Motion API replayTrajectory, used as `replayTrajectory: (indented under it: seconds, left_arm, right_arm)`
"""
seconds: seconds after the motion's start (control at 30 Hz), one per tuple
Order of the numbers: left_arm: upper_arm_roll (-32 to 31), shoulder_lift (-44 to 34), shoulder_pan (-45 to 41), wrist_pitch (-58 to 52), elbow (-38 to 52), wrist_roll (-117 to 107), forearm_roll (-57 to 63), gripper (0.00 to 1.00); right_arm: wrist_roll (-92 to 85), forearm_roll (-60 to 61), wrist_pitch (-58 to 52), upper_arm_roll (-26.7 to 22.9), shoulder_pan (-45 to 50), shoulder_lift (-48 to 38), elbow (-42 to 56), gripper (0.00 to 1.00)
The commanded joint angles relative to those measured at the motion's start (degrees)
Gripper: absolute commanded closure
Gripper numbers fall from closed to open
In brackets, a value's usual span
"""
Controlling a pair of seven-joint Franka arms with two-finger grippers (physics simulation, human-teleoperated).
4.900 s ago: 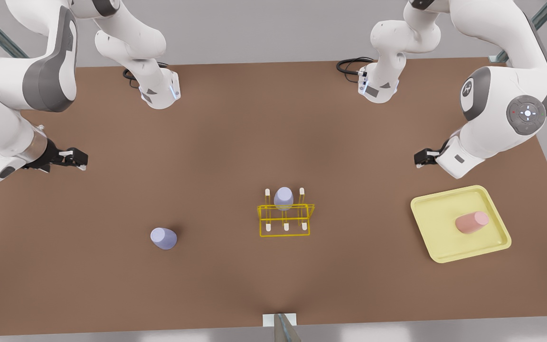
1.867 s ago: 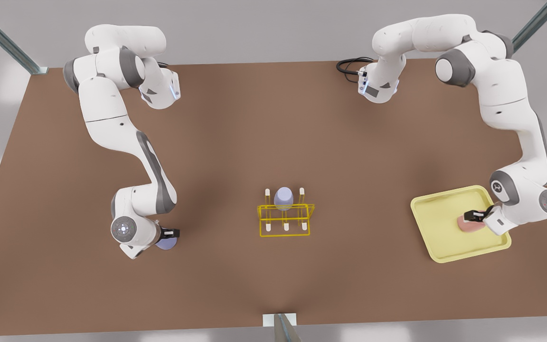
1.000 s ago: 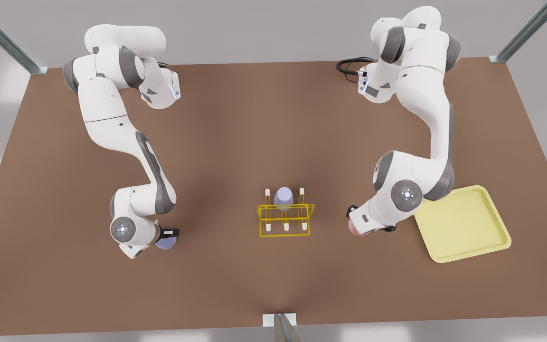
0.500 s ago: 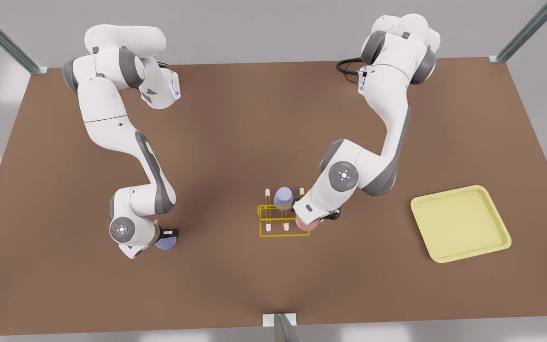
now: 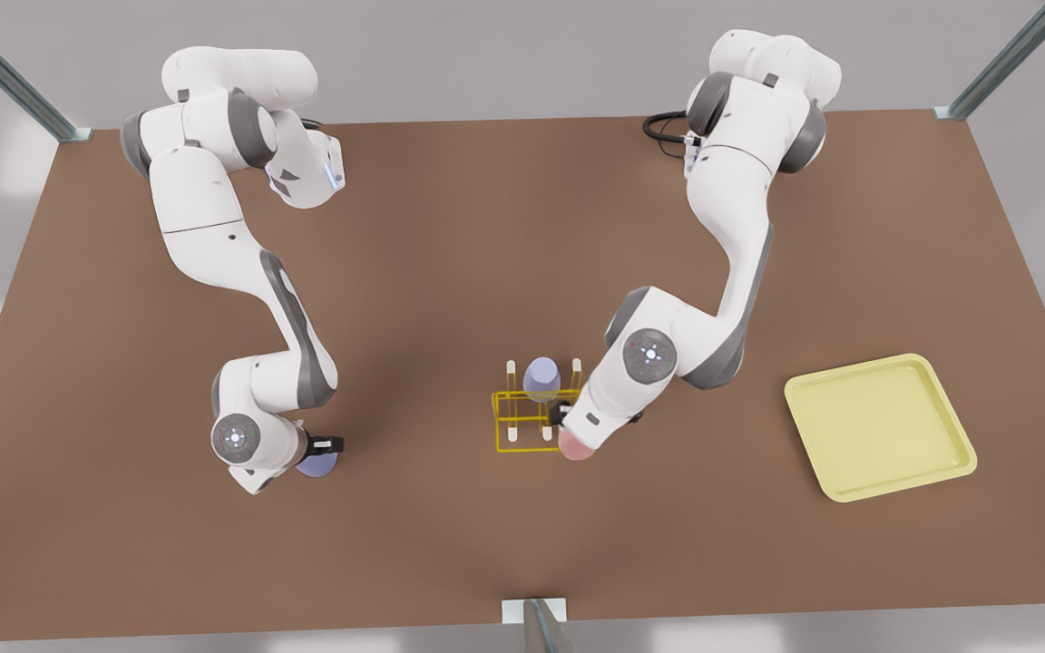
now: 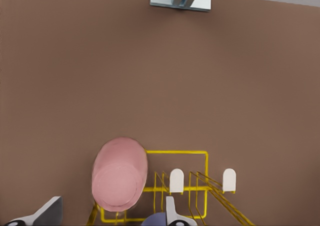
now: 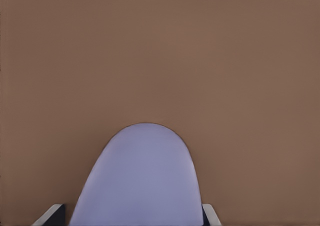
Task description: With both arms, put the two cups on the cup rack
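Pink cup (image 5: 576, 445) now over rack (image 5: 522, 426), left fingers (image 6: 47, 213) open

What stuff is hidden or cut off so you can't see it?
- Front view: the left gripper is mostly hidden under its own wrist; just the pink cup end peeks out.
- Left wrist view: the pink cup covers a corner of the cup rack, so any peg beneath is hidden.
- Front view: the wrist covers most of the lavender cup at the right gripper.
- Right wrist view: the picture edge cuts off that cup.

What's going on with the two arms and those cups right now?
Left gripper open around pink cup, at the yellow rack's corner. Right gripper shut on lavender cup, on the table. Another lavender cup sits on the rack.
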Motion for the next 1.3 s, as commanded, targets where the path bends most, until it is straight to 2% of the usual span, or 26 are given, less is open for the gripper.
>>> replayTrajectory:
  seconds: [0.0, 0.03, 0.07, 0.13, 0.23, 0.3, 0.4, 0.47, 0.67, 0.97, 1.03, 1.1, 1.2, 1.27]
  left_arm:
    - [0.0, -0.3, 0.2, -0.2, 0.1, -9.3, 0.1, 0.0]
    - [0.0, -2.0, 0.8, -4.7, 0.2, -9.4, 0.1, 0.0]
    - [0.1, -6.2, 2.6, -13.8, 0.2, -9.1, 0.2, 0.0]
    - [0.0, -14.8, 12.1, -31.9, 0.2, 5.4, 1.6, 0.0]
    - [0.1, -17.9, 19.6, -39.9, 0.3, 19.6, 7.7, 0.0]
    - [0.9, -34.7, 21.4, -29.6, -22.2, 35.1, 9.5, 0.0]
    - [0.9, -33.3, 22.1, -32.4, -20.7, 35.2, 7.3, 0.0]
    - [0.9, -33.3, 22.1, -32.4, -20.6, 35.3, 6.8, 0.0]
    - [0.8, -32.4, 24.4, -34.0, -20.7, 35.3, 5.1, 0.0]
    - [0.7, -32.3, 24.9, -34.4, -20.7, 35.4, 5.2, 0.0]
    - [0.7, -32.4, 24.9, -34.5, -20.7, 35.4, 5.2, 0.0]
    - [0.6, -32.4, 24.9, -34.9, -20.7, 35.4, 5.2, 0.0]
    - [0.6, -32.3, 24.8, -35.2, -20.1, 35.4, 4.5, 0.0]
    - [0.5, -32.3, 24.8, -35.1, -19.7, 35.4, 4.4, 0.0]
  right_arm:
    - [-0.4, 0.0, 0.0, 0.0, -0.1, -0.1, 0.0, 0.0]
    - [-0.4, 0.0, 0.1, 0.0, -0.2, -0.1, -0.1, 0.0]
    - [-0.4, 0.0, 0.1, 0.0, -0.2, -0.1, -0.1, 0.0]
    - [-0.5, -0.1, 0.1, 0.0, -0.4, -0.1, -0.2, 0.0]
    - [-1.2, 0.2, 0.1, 0.0, -0.5, -0.1, -0.2, 0.0]
    - [-1.3, 0.3, 0.1, 0.0, -0.5, -0.1, -0.2, 0.0]
    - [-1.2, 0.2, 0.1, 0.0, -0.5, -0.1, -0.1, 0.02]
    - [-1.2, 0.3, 0.1, 0.0, -0.5, -0.1, 0.0, 0.12]
    - [-1.2, 0.1, 0.0, 0.0, -1.1, -0.2, 0.1, 0.22]
    - [-1.1, 0.0, -0.2, 0.5, -0.1, -2.1, 0.5, 0.22]
    - [-1.1, -0.1, -0.3, 3.0, 0.2, -3.8, 0.8, 0.22]
    - [-1.3, -0.1, -0.3, 3.0, 1.2, -4.3, 1.9, 0.22]
    - [-0.4, -0.3, -0.3, 7.5, 1.7, -5.9, 3.3, 0.21]
    - [-0.7, -0.3, -0.3, 8.4, 2.6, -6.6, 4.7, 0.21]
